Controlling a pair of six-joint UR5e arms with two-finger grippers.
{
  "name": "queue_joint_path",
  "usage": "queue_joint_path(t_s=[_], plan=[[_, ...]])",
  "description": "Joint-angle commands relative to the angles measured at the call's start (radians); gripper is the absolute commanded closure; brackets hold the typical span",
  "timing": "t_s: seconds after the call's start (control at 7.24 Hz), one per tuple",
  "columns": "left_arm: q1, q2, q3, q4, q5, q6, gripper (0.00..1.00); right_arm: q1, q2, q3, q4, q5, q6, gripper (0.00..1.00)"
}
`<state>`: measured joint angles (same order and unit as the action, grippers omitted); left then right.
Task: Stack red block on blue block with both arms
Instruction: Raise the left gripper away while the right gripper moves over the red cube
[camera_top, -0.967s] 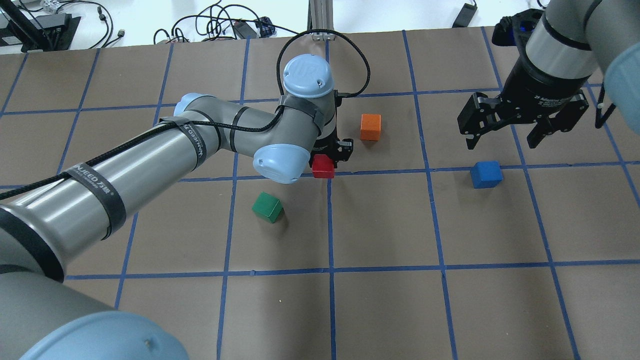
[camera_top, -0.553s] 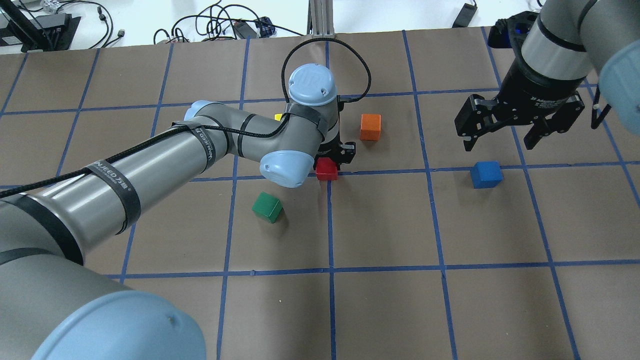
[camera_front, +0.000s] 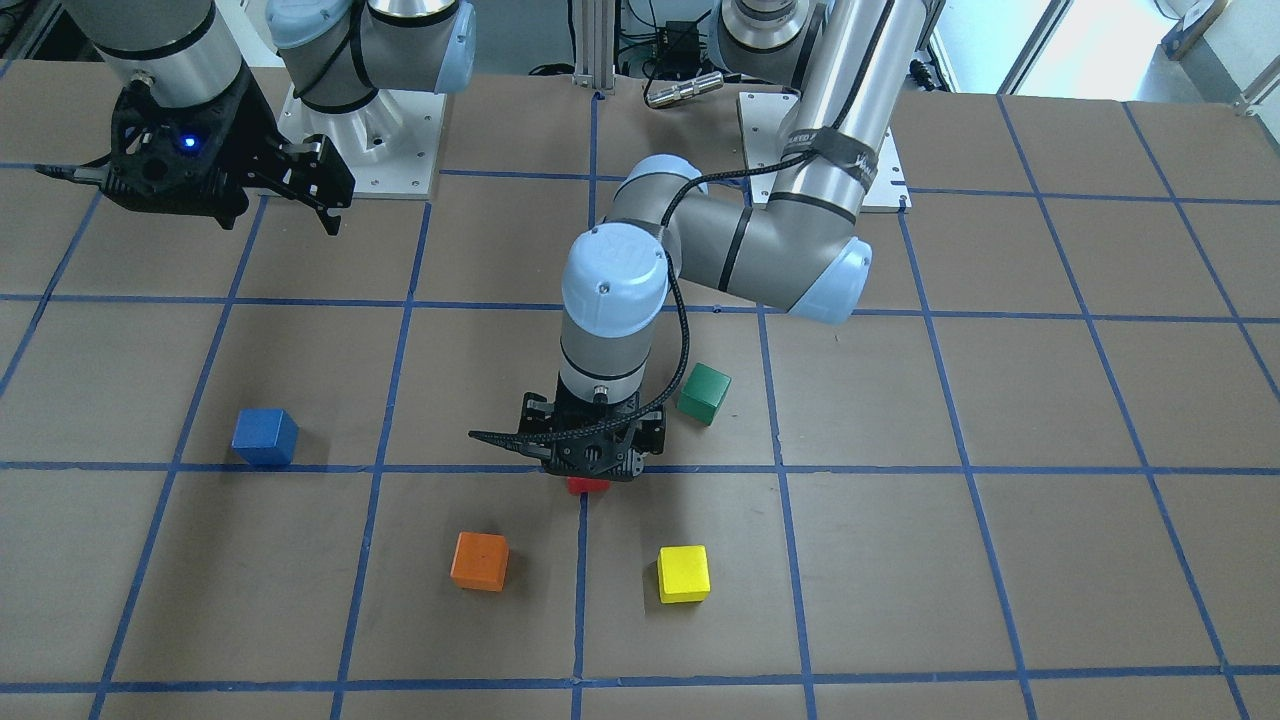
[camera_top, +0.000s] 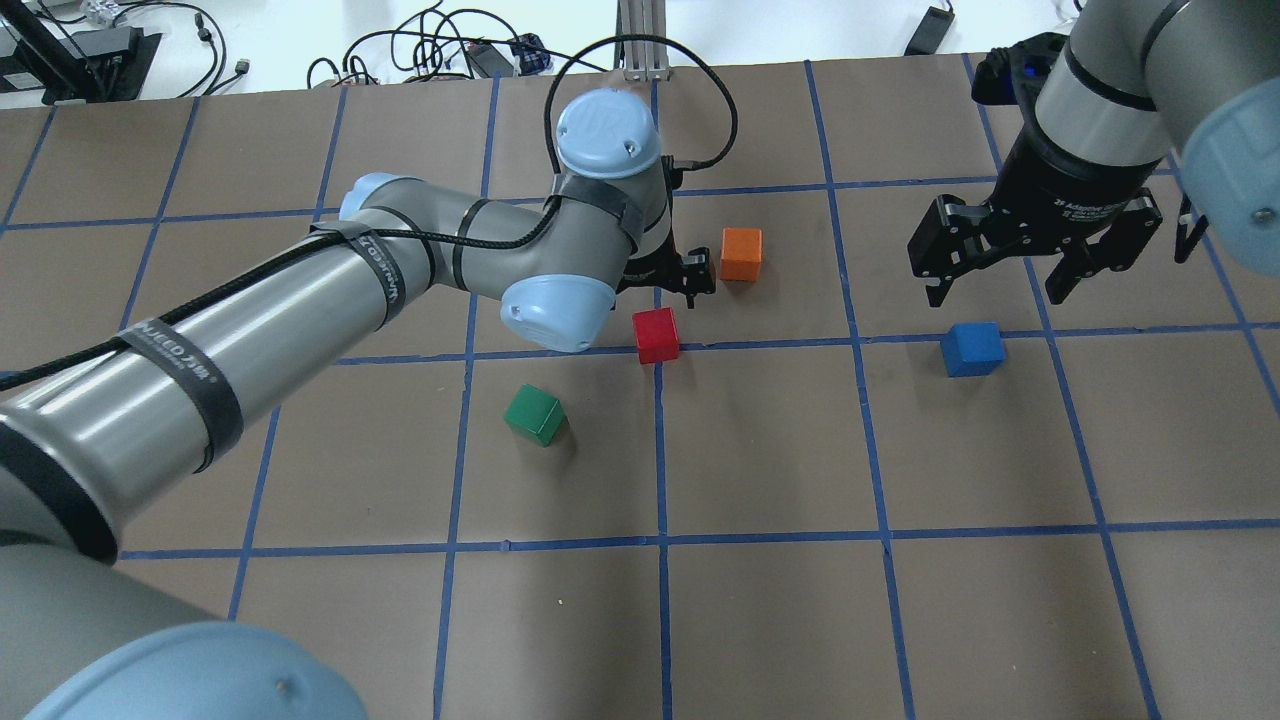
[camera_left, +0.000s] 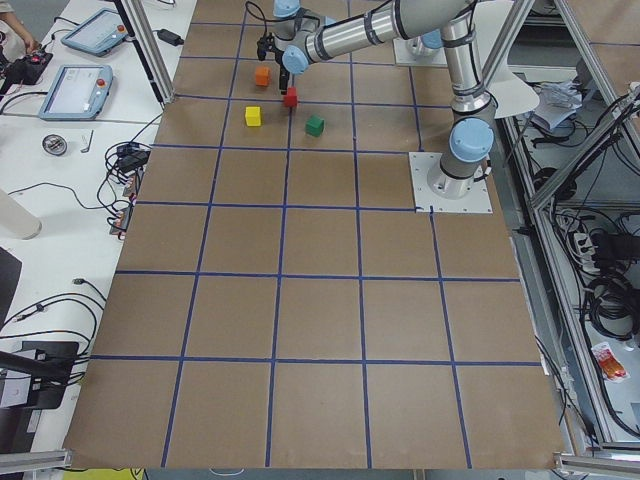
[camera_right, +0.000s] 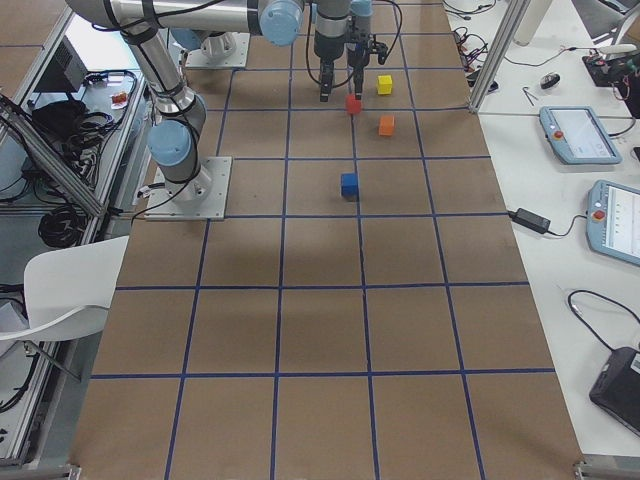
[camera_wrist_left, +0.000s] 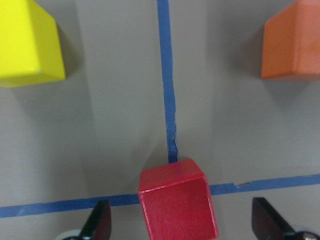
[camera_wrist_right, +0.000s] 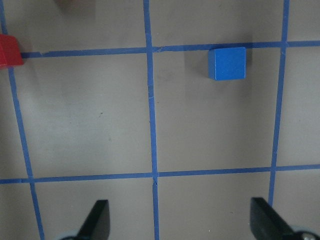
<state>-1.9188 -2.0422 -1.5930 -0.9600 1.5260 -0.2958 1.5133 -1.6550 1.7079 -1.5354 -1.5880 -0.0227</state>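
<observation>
Left hand (camera_front: 592, 458) above red block (camera_top: 656, 335); orange cube (camera_top: 741, 254), yellow cube (camera_front: 683, 573) nearby

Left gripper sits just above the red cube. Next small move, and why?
Probably lift the left gripper further clear: it has risen, open, off the red block, which sits unheld, apart from the blue block. The open right gripper hovering near the blue block then seems better placed to fetch it.

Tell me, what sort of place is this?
Probably a robotics lab: a left arm and right arm bolted to a table gridded with blue tape, toy-like cubes such as the red block and blue block, and control tablets beside it.
</observation>
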Motion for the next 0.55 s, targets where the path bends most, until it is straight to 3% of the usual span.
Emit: queue_joint_path(t_s=[0.0, 0.14, 0.41], plan=[[0.099, 0.145, 0.054, -0.234, 0.005, 0.191, 0.0, 0.001, 0.058, 0.044, -0.143, 0.006, -0.002, 0.0], [0.209, 0.231, 0.039, -0.367, 0.029, 0.375, 0.0, 0.014, 0.12, 0.036, -0.22, 0.016, -0.002, 0.0], [0.32, 0.391, 0.036, -0.492, 0.037, 0.446, 0.0, 0.111, 0.217, 0.033, -0.38, 0.013, 0.001, 0.0]])
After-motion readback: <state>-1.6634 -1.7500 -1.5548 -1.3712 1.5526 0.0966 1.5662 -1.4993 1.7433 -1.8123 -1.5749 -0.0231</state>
